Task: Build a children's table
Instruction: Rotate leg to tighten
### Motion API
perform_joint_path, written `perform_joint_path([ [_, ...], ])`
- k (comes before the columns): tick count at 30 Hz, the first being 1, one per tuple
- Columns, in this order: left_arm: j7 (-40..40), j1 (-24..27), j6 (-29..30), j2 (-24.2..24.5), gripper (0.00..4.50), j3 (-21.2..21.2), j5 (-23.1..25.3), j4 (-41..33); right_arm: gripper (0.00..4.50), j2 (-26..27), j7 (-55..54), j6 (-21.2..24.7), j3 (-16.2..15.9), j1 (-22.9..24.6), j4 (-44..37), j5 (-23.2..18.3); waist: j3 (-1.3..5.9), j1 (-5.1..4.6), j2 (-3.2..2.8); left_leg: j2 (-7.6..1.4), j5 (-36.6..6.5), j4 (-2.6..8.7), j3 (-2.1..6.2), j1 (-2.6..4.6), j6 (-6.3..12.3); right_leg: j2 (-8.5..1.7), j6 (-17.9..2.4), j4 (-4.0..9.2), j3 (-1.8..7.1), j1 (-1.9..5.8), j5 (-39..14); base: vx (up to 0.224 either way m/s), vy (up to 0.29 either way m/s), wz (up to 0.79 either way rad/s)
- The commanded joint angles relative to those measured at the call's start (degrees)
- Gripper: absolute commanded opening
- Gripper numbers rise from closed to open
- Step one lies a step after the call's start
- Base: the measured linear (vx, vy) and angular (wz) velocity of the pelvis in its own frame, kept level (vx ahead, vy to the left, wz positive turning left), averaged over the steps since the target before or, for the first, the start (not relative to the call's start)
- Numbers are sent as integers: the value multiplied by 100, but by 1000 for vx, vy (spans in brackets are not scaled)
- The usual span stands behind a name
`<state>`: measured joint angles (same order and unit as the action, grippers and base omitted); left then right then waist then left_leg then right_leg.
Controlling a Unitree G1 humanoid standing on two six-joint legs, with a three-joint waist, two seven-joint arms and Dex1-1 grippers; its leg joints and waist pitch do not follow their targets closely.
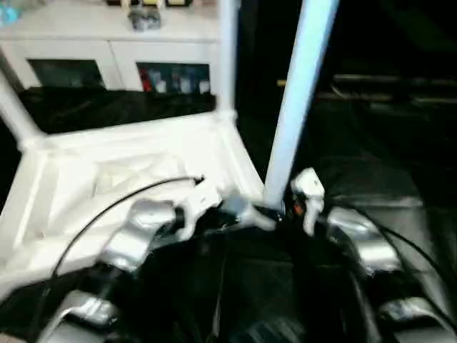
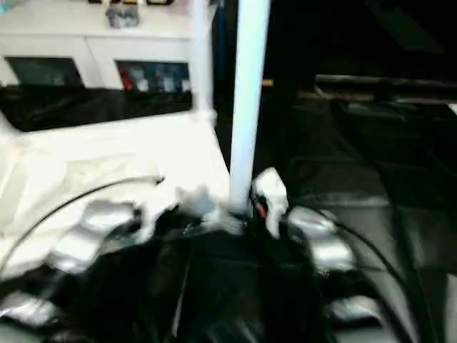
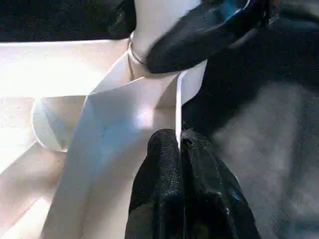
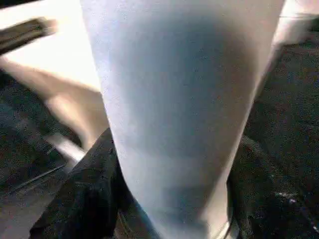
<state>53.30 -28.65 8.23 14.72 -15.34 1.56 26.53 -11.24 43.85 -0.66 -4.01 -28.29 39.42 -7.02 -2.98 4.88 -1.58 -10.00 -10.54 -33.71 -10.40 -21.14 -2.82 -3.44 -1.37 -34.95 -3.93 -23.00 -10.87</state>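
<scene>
Tabletop (image 1: 121, 179) lies upside down on the black-covered worktop (image 1: 371, 179), ribbed underside up, in front of the robot and to its left. Far-right corner socket has a leg (image 1: 227, 57) standing upright in it; another leg (image 1: 13, 107) rises at the far-left corner.

Third leg (image 1: 300, 93) stands nearly upright, tilted slightly, with its foot at the near-right corner of the top, between the two arms.

Right gripper (image 4: 164, 199): black fingers (image 4: 84, 194) clenched around the base of that leg, one on each side of the tube, right at the socket. The left wrist view shows one of these fingers wrapped on the leg just above the socket collar.

Left gripper (image 3: 180, 149): fingers (image 3: 162, 169) pinched on the thin edge wall of the tabletop, one each side of the rim, just beside the same corner socket.

White glass-door cabinet (image 1: 114, 50) stands behind the worktop.
</scene>
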Motion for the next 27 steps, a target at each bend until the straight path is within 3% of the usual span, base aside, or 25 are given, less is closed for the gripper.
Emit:
perform_joint_path([
  [1,-580,-305,18,-362,0,62,40,-28,252,418,-951,173,-57,-80,486,228,327,-4,63,-328,-1245,410,152,46,174,-555,-936,544,311,266,-2113,0,0,0],
  [2,-694,-343,49,-443,0,42,80,4,252,531,-1222,204,-8,-137,577,235,326,-9,137,-312,-1180,413,147,39,178,-545,-910,531,311,257,-2090,0,0,0],
  [3,-694,-343,49,-443,0,42,80,4,252,531,-1222,204,-8,-137,577,235,343,-1,96,-328,-1151,411,147,65,168,-553,-927,528,316,243,-1998,0,0,0],
  [4,-913,-402,75,-592,0,13,146,67,252,727,-1690,208,45,-240,721,286,340,-8,91,-341,-1135,415,148,49,174,-554,-960,518,322,250,-1829,0,0,0],
  [5,-1048,-446,92,-701,0,-8,182,112,252,867,-2045,207,56,-336,830,357,335,-25,141,-342,-1123,422,138,53,170,-540,-982,517,322,235,-1766,0,0,0],
  [9,-1283,-507,31,-905,0,-118,319,207,252,1145,-2224,47,-110,-494,891,553,357,-16,104,-332,-1070,398,133,54,199,-558,-1065,474,333,266,-1355,0,0,0],
  [10,-1269,-514,-14,-911,0,-141,337,241,287,1162,-2074,-113,-111,-510,899,537,369,-12,103,-332,-991,392,129,40,242,-551,-1087,454,331,277,-1157,0,0,0],
  [13,-1133,-475,-89,-841,0,-176,333,211,324,1140,-1837,-75,0,-483,802,345,368,-5,102,-327,-897,381,120,32,320,-548,-1164,435,329,287,-921,0,0,0],
  [14,-1061,-456,-120,-806,0,-182,316,196,327,1088,-1742,-70,13,-461,736,306,364,-1,52,-327,-944,380,124,39,327,-551,-1180,438,330,287,-961,0,0,0],
  [16,-866,-394,-183,-705,0,-185,279,134,348,840,-1454,-174,-100,-372,566,383,363,-4,87,-331,-1008,385,128,32,335,-544,-1155,447,326,309,-1016,0,0,0],
  [17,-777,-357,-220,-642,0,-185,279,106,348,616,-1219,-232,-189,-286,437,444,364,8,69,-333,-1010,382,128,39,340,-540,-1158,451,321,305,-1017,0,0,0],
  [19,-603,-290,-260,-535,0,-185,245,24,362,212,-732,-315,-264,-131,206,445,371,28,89,-343,-995,373,128,45,380,-531,-1157,440,319,322,-904,0,0,0],
  [25,-271,-161,-319,-268,0,-172,181,-87,362,-872,684,-293,9,99,-293,8,348,54,113,-348,-1126,350,103,61,486,-523,-1187,489,322,299,-1209,0,0,0],
  [26,-225,-143,-347,-233,0,-170,182,-81,362,-1064,988,-231,47,138,-376,-56,351,47,144,-332,-1082,343,105,28,515,-525,-1191,479,314,327,-1215,0,0,0],
  [27,-223,-142,-350,-231,0,-170,182,-81,362,-1077,1010,-229,48,142,-382,-60,347,58,137,-333,-1062,344,111,21,527,-527,-1167,483,311,329,-1246,0,0,0],
])
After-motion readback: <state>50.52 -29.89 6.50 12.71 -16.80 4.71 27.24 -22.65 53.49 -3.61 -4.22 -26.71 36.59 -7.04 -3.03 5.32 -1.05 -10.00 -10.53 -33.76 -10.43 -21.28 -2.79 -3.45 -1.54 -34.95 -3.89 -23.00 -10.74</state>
